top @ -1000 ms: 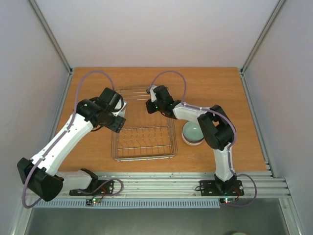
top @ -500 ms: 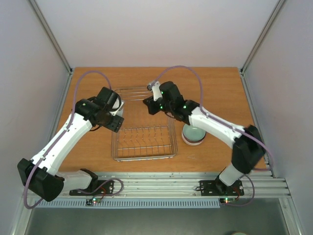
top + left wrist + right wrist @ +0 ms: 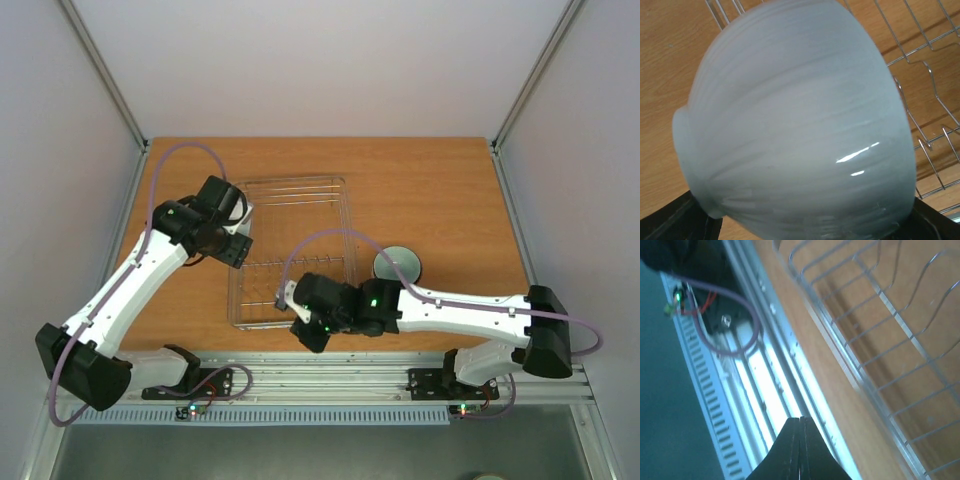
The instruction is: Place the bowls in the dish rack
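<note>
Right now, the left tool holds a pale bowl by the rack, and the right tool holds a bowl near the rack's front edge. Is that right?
No. The right tool holds nothing: the right wrist view shows its fingers shut together. The left tool does hold the pale bowl by the rack.

One wire dish rack (image 3: 295, 185) is sitting on one wooden table (image 3: 450, 190). Two white robot arms are reaching over it, the left arm (image 3: 130, 290) and the right arm (image 3: 460, 310). One pale ribbed bowl (image 3: 800, 125) is filling the left wrist view. One pale green bowl (image 3: 398, 266) is showing beside the rack; whether more are nesting under it cannot be told.
</note>
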